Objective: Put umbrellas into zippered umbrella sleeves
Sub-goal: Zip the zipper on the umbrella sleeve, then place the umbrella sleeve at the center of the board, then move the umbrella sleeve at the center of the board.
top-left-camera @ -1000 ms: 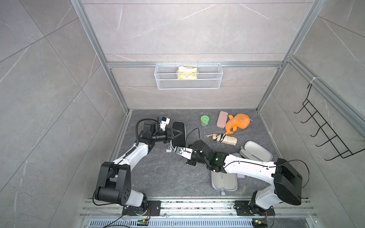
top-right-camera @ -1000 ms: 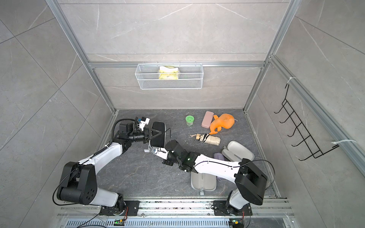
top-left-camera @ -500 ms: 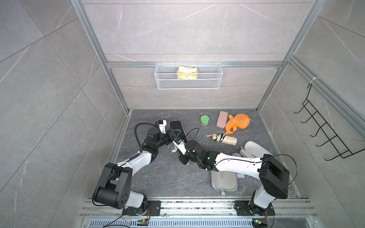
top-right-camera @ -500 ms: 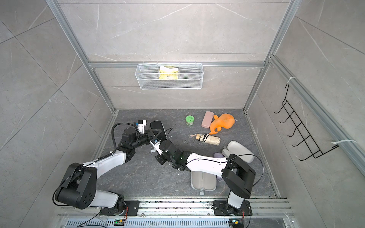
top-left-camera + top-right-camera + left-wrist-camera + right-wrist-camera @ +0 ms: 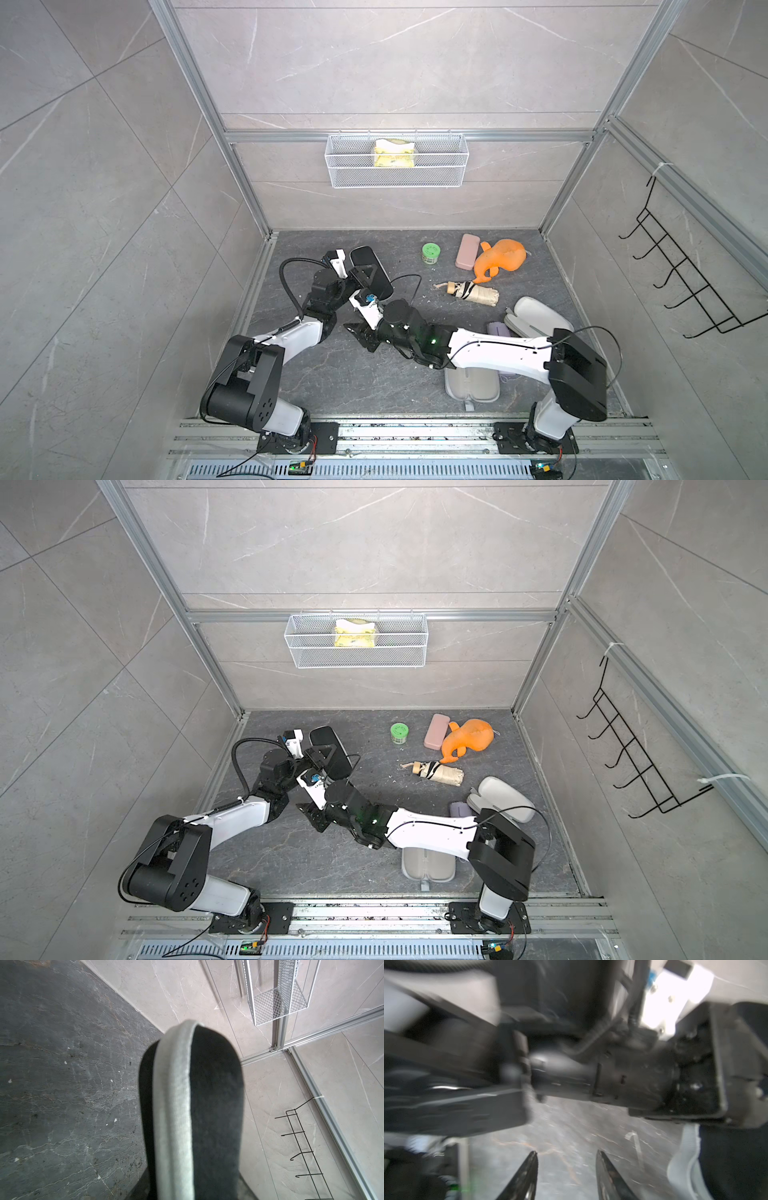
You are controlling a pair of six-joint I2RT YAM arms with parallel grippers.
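Left wrist view is filled by the black sleeve [image 5: 216,1105], a pale grey zip band running along its length. In a top view the left claw [image 5: 368,275] is clamped on this sleeve at one end, on the robot's left side of the bench [image 5: 332,374]. The right claw [image 5: 566,1167] stands partly spread, with only bare bench between its tips; in both top views it sits low beside the left arm, near the black sleeve. Further out, the beige umbrella [image 5: 469,293] lies alone mid-bench. A lilac umbrella [image 5: 498,330] shows beside a pale-lined sleeve [image 5: 540,318] lying open. The cream sleeve [image 5: 471,386] lies open, partly under the right arm. At the back are a green tub [image 5: 431,252], a pink case [image 5: 467,251] and an orange plush toy [image 5: 500,259].
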